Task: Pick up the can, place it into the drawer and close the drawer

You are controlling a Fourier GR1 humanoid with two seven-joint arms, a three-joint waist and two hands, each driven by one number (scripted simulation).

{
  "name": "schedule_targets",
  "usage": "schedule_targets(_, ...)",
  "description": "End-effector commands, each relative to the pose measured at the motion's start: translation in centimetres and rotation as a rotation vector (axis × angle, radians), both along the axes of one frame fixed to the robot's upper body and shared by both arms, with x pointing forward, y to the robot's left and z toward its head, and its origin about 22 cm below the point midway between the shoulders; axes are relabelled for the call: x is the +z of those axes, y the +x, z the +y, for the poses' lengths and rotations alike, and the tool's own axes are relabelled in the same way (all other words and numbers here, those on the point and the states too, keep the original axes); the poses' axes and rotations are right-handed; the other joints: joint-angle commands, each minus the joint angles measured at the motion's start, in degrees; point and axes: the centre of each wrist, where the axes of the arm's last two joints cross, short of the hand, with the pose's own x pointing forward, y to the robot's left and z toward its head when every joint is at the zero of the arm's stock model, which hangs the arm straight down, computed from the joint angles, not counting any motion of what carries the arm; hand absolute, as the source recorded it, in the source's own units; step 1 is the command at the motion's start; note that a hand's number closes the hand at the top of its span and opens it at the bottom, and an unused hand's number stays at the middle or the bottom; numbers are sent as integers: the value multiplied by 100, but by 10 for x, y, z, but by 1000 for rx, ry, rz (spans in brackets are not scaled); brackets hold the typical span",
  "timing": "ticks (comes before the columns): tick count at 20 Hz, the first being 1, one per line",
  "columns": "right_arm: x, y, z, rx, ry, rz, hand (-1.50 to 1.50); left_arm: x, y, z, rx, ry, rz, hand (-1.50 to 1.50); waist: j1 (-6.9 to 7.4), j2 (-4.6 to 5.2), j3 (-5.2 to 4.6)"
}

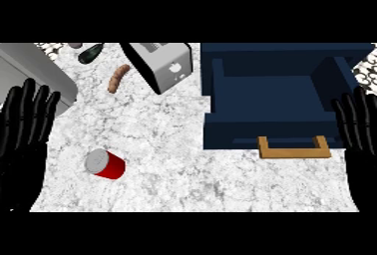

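I am at the first step, nothing picked: my left hand (26, 124) and right hand (358, 124) rest open and empty at the counter's side edges, the can (104, 164) sits near the front left corner, well apart from the open drawer (265, 134), so next my left hand must reach it.

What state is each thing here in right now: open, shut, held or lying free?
can: free on the counter, no hand touching it.
drawer: pulled open, nothing seen inside.
sausage: lying loose on the counter.
left hand: open, resting at the left edge, fingers up.
right hand: open, resting at the right edge, fingers up.
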Motion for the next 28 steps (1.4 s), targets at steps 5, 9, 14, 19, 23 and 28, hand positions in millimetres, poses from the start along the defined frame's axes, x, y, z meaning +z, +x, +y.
schedule_targets(5, 4, 0, 0, 5, -4, -68, -150, 5, -7, -25, -763, -14, -59, -150, -125, 2, -134)
schedule_targets(9, -26, 1, -14, -127, 25, 218, -150, -20, -17, 11, -892, 213, 285, -150, 54, 73, -112)
schedule_targets(14, -25, -18, -19, -122, -2, 257, -150, -4, -8, 92, -944, 232, 285, -150, 17, 34, -106)
schedule_targets(19, -6, -9, -26, -130, 2, 255, -150, 5, -4, 117, -959, 218, 317, -150, 27, 35, -100)
schedule_targets(23, -26, -22, -30, -118, 22, 258, -150, 0, 12, 147, -921, 174, 356, -150, -15, 39, -100)
schedule_targets(28, -32, -24, -26, -125, 41, 232, -150, 1, 23, 121, -883, 199, 378, -150, -8, 37, -99)
